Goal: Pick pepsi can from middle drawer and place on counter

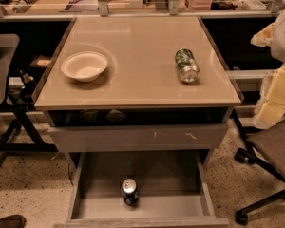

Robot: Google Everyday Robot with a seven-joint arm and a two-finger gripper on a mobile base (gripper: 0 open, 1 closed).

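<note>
The pepsi can [129, 192], dark blue with a silver top, stands upright on the floor of the open middle drawer [166, 179], near its front and a little left of centre. The drawer is pulled out below the counter [142, 80], a glossy beige square top. The gripper is in view at the right edge of the camera view.
A white bowl [84, 65] sits at the counter's left. A green patterned can [186, 65] lies on its side at the right. A shut grey drawer front with white scratches [137, 137] is above the open drawer. An office chair [270, 151] stands at the right, and a dark frame [14, 113] at the left.
</note>
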